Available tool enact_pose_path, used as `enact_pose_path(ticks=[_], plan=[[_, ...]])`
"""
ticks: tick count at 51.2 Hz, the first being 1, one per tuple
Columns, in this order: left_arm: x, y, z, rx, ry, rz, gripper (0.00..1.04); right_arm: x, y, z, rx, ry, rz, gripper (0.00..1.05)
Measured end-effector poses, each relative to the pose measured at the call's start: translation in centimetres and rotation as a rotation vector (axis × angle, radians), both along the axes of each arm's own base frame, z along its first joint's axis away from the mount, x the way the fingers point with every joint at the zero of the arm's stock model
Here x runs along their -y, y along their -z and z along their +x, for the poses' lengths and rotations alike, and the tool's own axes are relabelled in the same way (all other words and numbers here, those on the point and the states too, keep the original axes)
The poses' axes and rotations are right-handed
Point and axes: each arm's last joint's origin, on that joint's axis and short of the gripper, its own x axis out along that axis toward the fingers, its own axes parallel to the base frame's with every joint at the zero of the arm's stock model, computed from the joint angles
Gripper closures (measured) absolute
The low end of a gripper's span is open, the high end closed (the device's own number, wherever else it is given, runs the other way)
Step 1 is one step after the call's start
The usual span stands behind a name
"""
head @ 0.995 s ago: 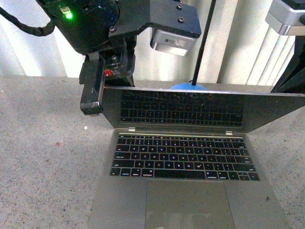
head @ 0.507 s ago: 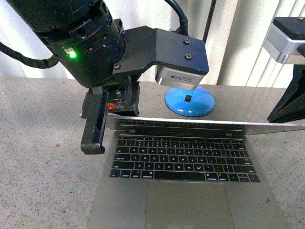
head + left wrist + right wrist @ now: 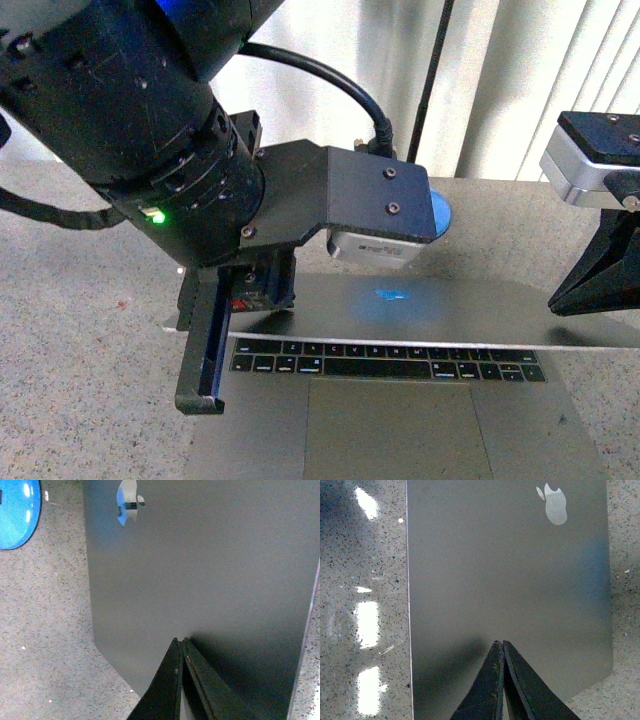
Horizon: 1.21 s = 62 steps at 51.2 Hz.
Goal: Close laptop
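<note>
- The laptop (image 3: 470, 312) lies on the speckled countertop (image 3: 80, 330), straight ahead of the robot, its grey lid tipped far down over the base.
- Only the lowest rows of black keys (image 3: 390, 362) and the trackpad (image 3: 390, 430) show in front of the lid's near edge.
- The left gripper (image 3: 181, 642) has its fingers pressed together, with the tips over the bare lid near the lid's left corner.
- The right gripper (image 3: 501, 643) is likewise pinched together with nothing between its fingers. Its tip is over the lid's right part.
- Whether either tip actually touches the metal cannot be told.
- The apple logo (image 3: 127, 502) shines on the lid between the two grippers.
- A blue dome (image 3: 17, 510) sits on the counter behind the laptop.
</note>
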Motion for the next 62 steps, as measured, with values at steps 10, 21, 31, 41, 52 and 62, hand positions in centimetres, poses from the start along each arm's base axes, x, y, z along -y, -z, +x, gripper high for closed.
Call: enact_pose_path(ticks=[10,21,31,41,52,62], plan=[[0.2,1.8,-0.8,-0.028,0.003,-0.011,1.01,0.0,1.2,-0.4,-0.002,0.013,0.023,1.02],[0.4,3.9,-1.7,-0.068,0.004,-0.023,1.01,-0.1,3.2,-1.0,-0.028,0.035,0.055,1.02],[0.6,6.2,-2.8,-0.114,0.004,-0.030,1.01,-0.3,6.4,-2.0,-0.073,0.061,0.074,1.02],[0.6,7.8,-3.6,-0.151,-0.003,-0.037,1.01,-0.7,8.6,-2.4,-0.098,0.085,0.079,1.02],[0.4,8.4,-3.9,-0.165,-0.014,-0.041,1.01,-0.9,9.4,-2.4,-0.114,0.106,0.077,1.02],[0.0,8.2,-3.8,-0.157,-0.033,-0.052,1.01,-1.0,9.3,-2.5,-0.124,0.118,0.086,1.02]])
